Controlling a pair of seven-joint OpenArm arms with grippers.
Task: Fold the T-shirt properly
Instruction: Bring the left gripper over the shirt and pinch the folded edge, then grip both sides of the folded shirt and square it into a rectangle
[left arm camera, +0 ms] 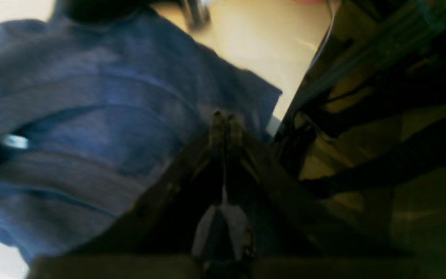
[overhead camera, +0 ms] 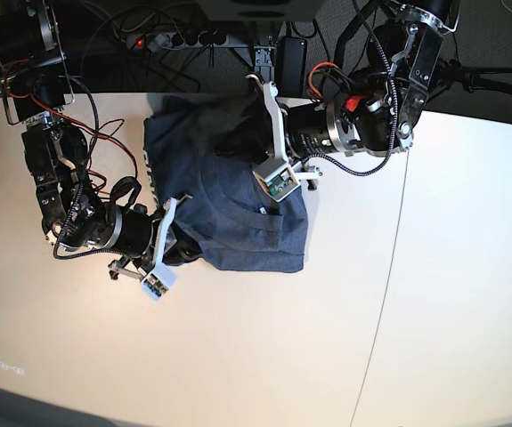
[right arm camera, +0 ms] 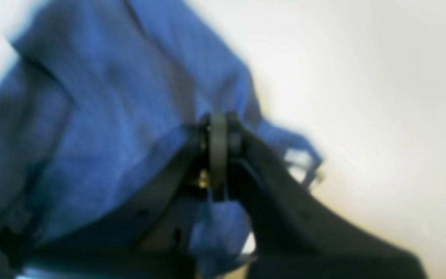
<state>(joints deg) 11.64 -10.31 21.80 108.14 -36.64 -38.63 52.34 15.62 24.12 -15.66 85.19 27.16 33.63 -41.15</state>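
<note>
Now you have both grippers pinching the T-shirt (overhead camera: 238, 209), the left one near the table's back edge.

Your left gripper (left arm camera: 225, 116) has its jaws pressed together on a fold of the blue-grey cloth, close to the table (overhead camera: 264, 356) edge. Your right gripper (right arm camera: 219, 124) is likewise clamped on bunched fabric at the shirt's other side. You see the garment lying crumpled between the two arms, partly hidden under them.
</note>
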